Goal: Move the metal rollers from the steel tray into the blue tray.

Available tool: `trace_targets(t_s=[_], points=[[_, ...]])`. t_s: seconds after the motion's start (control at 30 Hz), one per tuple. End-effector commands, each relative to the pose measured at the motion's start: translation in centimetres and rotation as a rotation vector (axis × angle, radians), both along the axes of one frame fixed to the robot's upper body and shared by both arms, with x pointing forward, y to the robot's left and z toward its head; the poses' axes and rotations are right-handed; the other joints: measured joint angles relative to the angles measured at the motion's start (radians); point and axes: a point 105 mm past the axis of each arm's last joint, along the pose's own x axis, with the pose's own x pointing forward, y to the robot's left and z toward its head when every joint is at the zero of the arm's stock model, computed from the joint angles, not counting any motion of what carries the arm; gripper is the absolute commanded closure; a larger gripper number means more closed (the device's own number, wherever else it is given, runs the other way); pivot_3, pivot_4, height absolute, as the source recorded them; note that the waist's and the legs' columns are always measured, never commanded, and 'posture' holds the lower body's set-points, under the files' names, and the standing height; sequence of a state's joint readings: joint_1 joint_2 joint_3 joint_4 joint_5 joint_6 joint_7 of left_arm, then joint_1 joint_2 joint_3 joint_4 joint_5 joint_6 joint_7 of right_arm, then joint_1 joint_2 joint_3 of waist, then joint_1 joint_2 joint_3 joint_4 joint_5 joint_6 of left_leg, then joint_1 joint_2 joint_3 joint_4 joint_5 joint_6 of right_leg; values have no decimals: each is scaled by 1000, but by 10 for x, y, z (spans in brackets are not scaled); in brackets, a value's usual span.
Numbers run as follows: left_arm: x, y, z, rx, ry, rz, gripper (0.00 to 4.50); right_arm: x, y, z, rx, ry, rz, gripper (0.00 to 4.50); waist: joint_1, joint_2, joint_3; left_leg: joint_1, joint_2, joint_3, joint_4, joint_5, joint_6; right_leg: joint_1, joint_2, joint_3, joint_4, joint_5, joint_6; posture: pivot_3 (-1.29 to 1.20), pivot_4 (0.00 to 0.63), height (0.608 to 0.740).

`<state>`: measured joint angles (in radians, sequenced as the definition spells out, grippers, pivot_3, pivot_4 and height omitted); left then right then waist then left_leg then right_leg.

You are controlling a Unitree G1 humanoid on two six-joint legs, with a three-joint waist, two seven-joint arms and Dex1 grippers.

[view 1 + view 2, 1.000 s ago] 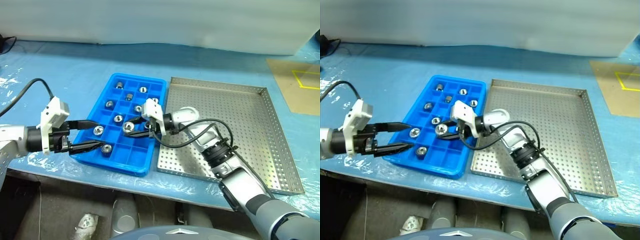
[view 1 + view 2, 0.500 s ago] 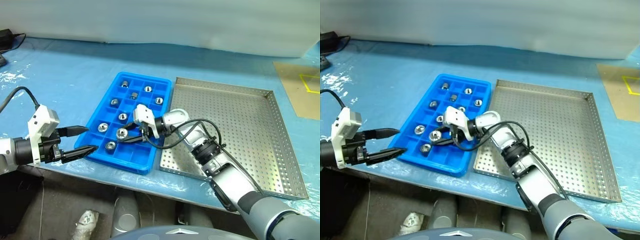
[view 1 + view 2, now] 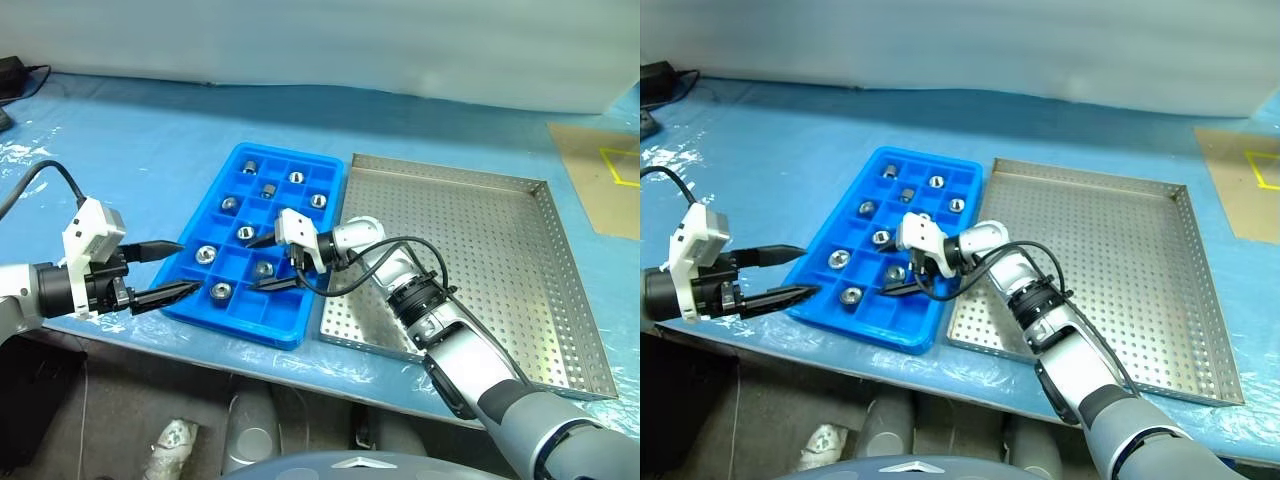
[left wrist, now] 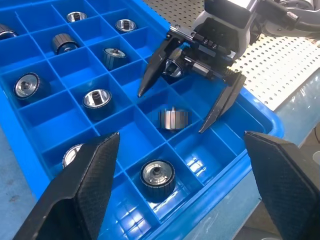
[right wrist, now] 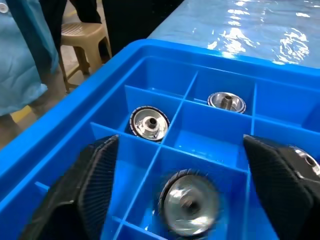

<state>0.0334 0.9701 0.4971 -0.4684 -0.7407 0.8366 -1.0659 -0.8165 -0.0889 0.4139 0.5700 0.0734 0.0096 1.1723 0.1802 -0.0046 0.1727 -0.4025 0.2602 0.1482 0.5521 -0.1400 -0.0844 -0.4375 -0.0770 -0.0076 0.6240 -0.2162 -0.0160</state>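
Right claw (image 3: 275, 262) spread open over the blue tray (image 3: 300, 320), fingers straddling 1 roller (image 4: 173, 119) lying on its side in a compartment, apparently not touching it. Left claw (image 3: 172, 268) open too, empty, at the tray's near-left corner by a roller (image 3: 220, 291). About 11 metal rollers (image 3: 207, 254) sit in separate compartments. Steel tray (image 3: 480, 250) lies just beside the blue one on the table (image 3: 130, 140), floor looks bare
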Motion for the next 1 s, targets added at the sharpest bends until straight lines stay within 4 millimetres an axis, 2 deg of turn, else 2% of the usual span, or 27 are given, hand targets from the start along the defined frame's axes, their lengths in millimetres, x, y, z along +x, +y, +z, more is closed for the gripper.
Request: trace_targets(t_s=[0.03, 0.2, 0.37, 0.57, 0.67, 0.83, 1.0], points=[[4, -1, 7, 18, -35, -24, 326, 3, 1, 18, 53, -57, -13, 566, -1, 0, 0, 0, 0, 0, 0, 0, 0, 0, 0, 0, 0, 0, 0, 335, 150, 740], [16, -4, 11, 15, -54, -53, 326, 12, -7, 31, 88, -77, -60, 566, 0, 0, 0, 0, 0, 0, 2, 0, 0, 0, 0, 0, 2, 0, 0, 277, 150, 740], [31, -15, 10, 3, -66, -114, 326, 25, -33, 51, 117, -110, -145, 566, -4, 0, 0, -1, 0, 0, 7, 2, -3, 1, 0, 0, 4, 0, 0, 199, 150, 740], [68, -42, 5, -30, -122, -200, 326, 42, -94, 62, 110, -158, -372, 566, -8, 0, 0, 0, 0, 0, 11, 3, -4, 0, 0, 2, 10, 0, 0, 38, 150, 740], [91, -61, 2, -49, -156, -234, 326, 46, -125, 66, 121, -164, -516, 566, -31, 0, -1, 0, -1, 0, 15, 3, -4, 1, 0, 4, 15, 0, 0, -43, 150, 740], [111, -89, -1, -97, -159, -323, 326, 41, -176, 60, 97, -167, -725, 566, -67, 0, -1, 1, -2, 1, 18, 3, -4, 1, 1, 7, 16, 1, 2, -161, 150, 740], [128, -103, -25, -81, -133, -342, 326, 30, -213, 52, 72, -162, -879, 566, -112, 0, -1, 4, -2, 2, 17, 2, -3, 1, 2, 10, 16, 1, 2, -209, 150, 740]])
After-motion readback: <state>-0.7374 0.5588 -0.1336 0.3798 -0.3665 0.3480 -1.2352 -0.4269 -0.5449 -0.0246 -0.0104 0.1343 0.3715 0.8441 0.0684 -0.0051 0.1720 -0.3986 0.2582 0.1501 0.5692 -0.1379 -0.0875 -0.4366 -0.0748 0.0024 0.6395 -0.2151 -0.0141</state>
